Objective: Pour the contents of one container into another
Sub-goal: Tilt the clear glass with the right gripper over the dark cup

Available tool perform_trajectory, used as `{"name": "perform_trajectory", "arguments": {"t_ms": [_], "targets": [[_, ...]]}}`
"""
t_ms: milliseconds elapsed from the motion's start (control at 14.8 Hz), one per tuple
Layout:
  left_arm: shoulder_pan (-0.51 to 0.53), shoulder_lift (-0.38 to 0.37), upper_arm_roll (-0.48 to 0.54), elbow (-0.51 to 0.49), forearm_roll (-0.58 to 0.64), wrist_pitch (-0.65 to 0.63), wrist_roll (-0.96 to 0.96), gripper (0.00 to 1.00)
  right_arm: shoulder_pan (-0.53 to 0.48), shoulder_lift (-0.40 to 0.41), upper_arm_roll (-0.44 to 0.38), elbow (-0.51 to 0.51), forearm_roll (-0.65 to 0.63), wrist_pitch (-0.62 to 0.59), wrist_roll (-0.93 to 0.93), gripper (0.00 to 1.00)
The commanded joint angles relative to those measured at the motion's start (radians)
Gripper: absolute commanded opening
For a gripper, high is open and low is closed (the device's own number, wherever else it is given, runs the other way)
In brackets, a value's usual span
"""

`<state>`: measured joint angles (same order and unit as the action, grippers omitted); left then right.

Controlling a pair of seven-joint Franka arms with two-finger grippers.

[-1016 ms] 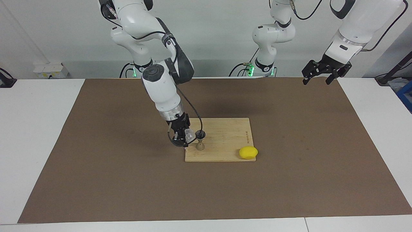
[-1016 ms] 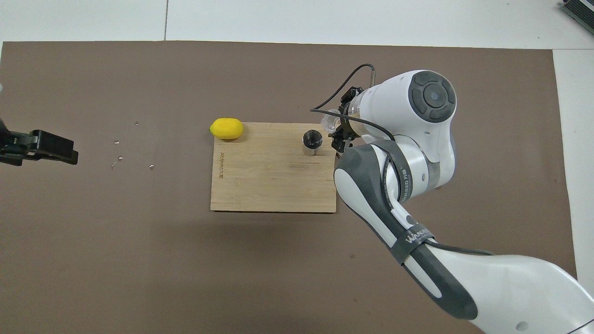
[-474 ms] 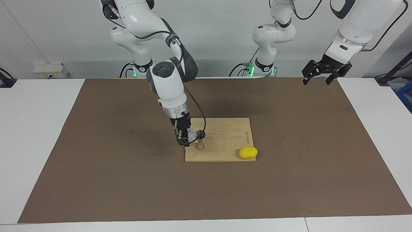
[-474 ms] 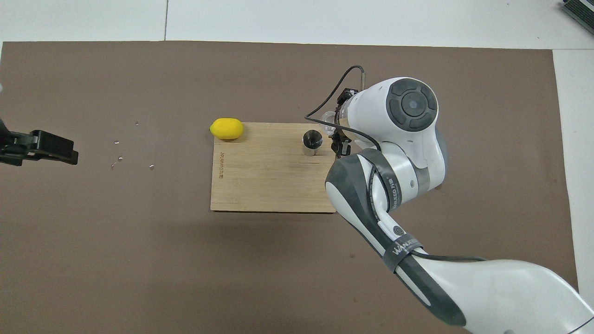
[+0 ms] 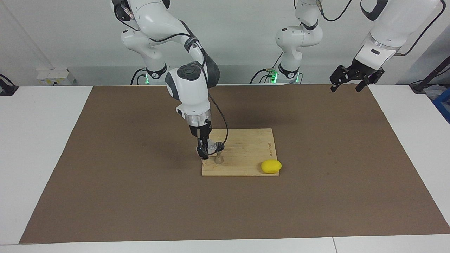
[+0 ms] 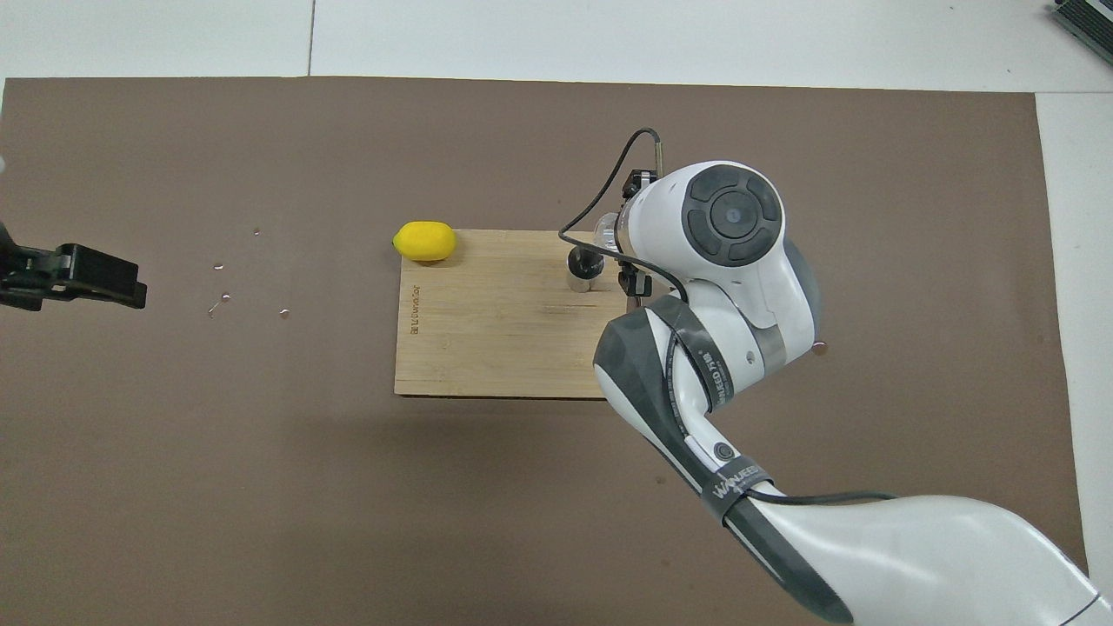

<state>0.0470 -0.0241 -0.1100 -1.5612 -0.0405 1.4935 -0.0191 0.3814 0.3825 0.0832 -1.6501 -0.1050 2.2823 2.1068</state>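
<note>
Since a second ago the right arm has swung more upright and carried the glass cup (image 5: pixel 211 146) in against the jigger's top.

Facing view: the right gripper (image 5: pixel 203 151) hangs over the cutting board's (image 5: pixel 246 151) edge at the right arm's end, its fingers clamped on the small clear cup, which is tilted with its mouth toward the metal jigger (image 5: pixel 219 154), touching or just short of its upper cone; which, I cannot tell. The jigger stands upright on the board, at about 3 o'clock from the gripper. A yellow lemon (image 5: pixel 271 166) sits at the board's corner away from the robots, toward the left arm's end, partly over the edge, at about 4 o'clock from the jigger and well apart from it. The left gripper (image 5: pixel 353 81) waits in the air over the brown mat's (image 5: pixel 105 175) corner by its own base, jaws spread wide and empty.

Overhead view: the right arm's (image 6: pixel 730 261) wrist covers the right gripper and most of the cup (image 6: pixel 603 233); only a sliver of glass shows at about 1 o'clock from the jigger (image 6: pixel 581 268). A black cable (image 6: pixel 600 196) loops above them. The lemon (image 6: pixel 424 241) lies at about 9 o'clock from the jigger. Small clear droplets (image 6: pixel 222 297) dot the mat between the board (image 6: pixel 487 330) and the left gripper (image 6: pixel 96 278).
</note>
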Motion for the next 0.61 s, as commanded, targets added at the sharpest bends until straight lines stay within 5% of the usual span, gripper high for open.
{"name": "perform_trajectory", "arguments": {"t_ms": [0, 542], "targets": [[0.011, -0.014, -0.007, -0.008, 0.013, -0.012, 0.008, 1.0, 0.011, 0.009, -0.002, 0.013, -0.047, 0.006, 0.032, 0.06], [0.011, -0.014, -0.007, -0.011, 0.011, -0.012, 0.008, 1.0, 0.034, 0.001, 0.0, -0.008, -0.156, -0.004, 0.029, 0.05]]}}
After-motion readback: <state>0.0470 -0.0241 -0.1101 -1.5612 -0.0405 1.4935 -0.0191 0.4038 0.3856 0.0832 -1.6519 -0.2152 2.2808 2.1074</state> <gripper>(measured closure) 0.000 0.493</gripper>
